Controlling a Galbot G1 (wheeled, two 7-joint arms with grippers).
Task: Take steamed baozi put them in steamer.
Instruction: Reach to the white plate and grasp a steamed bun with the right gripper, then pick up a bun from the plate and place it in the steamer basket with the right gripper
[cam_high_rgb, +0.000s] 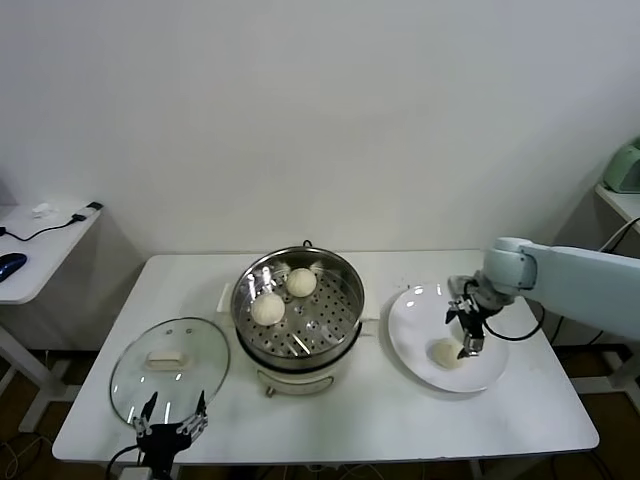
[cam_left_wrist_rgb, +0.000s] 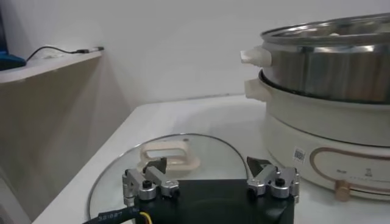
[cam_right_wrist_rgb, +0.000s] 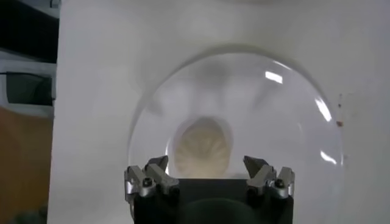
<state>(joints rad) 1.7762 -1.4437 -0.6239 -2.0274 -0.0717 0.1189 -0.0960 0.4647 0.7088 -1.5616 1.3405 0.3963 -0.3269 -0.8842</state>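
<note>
Nearest the head camera, at the desk's front left corner, the left gripper (cam_high_rgb: 172, 425) hangs idle with its fingers spread wide and nothing between them, just over the front rim of the round glass lid (cam_high_rgb: 170, 368). That lid lies flat near the left edge, its cream handle (cam_high_rgb: 167, 357) facing up; in the left wrist view the same handle (cam_left_wrist_rgb: 170, 156) sits just beyond the parted fingertips (cam_left_wrist_rgb: 153, 170).

Mid-desk stands the steamer (cam_high_rgb: 298, 320), a shiny steel pot on a white base, its hole-dotted tray visible inside. Two steamed baozi rest on that tray: one (cam_high_rgb: 267, 309) toward the left side, the other (cam_high_rgb: 301, 281) toward the back, close together but whether they touch cannot be told.

Toward the right edge sits a flat white plate (cam_high_rgb: 478, 372). One baozi (cam_high_rgb: 446, 353) lies on it, near the middle. The right gripper (cam_high_rgb: 467, 330) hovers above the plate, pointing down, its fingers apart and gripping nothing. It is just over this bun, slightly toward the plate's back right. In the right wrist view the pleated bun (cam_right_wrist_rgb: 202, 145) lies beneath the open span between the two fingertips (cam_right_wrist_rgb: 157, 168), nearer the one marked, clear of both. Only three buns show.
</note>
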